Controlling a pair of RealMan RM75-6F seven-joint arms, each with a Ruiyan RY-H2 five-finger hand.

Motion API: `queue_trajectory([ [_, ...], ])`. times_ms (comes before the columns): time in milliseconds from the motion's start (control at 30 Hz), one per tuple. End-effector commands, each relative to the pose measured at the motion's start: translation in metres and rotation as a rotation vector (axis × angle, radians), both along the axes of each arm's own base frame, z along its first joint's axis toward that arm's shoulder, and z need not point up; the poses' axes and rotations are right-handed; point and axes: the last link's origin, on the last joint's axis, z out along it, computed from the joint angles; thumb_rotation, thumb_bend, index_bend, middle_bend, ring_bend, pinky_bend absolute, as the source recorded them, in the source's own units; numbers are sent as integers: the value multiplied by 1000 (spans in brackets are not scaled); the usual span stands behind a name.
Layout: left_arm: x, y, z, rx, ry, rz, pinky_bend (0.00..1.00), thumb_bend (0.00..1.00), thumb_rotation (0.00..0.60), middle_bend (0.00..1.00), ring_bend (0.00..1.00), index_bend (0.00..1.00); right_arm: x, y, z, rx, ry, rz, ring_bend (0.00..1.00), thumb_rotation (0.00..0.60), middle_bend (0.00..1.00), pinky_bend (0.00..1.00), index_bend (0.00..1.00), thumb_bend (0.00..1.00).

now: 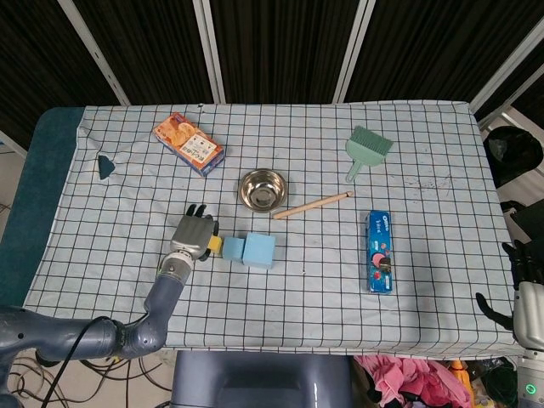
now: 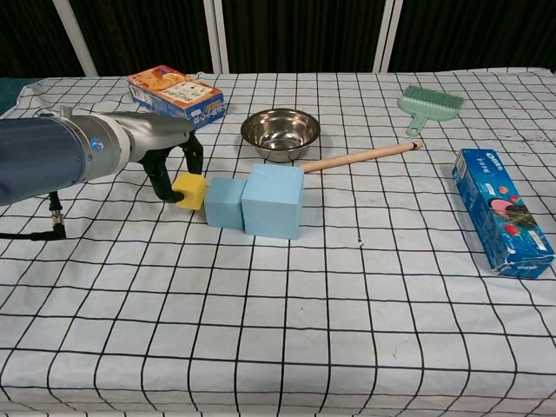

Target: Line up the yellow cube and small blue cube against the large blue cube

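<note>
- Yellow foam cube [image 2: 190, 190]: small, pinched in the left hand [image 2: 170, 165] between dark fingers [image 2: 159, 181], sitting at the left face of the small light-blue foam cube [image 2: 226, 201]; touching or just beside, can't tell.
- Small blue cube is flush against the left side of the large light-blue foam cube [image 2: 273, 200], mid-bench on the checked cloth [image 2: 287, 330].
- Progress: looks nearly done; the blue pair is lined up and yellow is at the row's end. Left to do, I'd judge: square it up, release.
- Orientation: cubes have no long axis; the row runs left-right. Yellow looks turned slightly off the blue faces.
- Right hand [image 1: 525, 293]: at the bench's right edge, holding nothing, fingers spread.
</note>
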Motion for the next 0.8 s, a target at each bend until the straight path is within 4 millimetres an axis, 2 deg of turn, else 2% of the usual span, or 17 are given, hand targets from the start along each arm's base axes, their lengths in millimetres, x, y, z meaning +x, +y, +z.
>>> queue_trajectory([
  [33, 1, 0, -1, 10, 1, 7, 0, 361, 600, 269, 0, 473, 0, 0, 0, 2, 0, 2, 192, 600, 48, 119, 102, 191],
  [800, 8, 0, -15, 5, -2, 28, 0, 362, 600, 268, 0, 473, 0, 0, 0, -1, -1, 2, 192, 600, 49, 118, 102, 191],
])
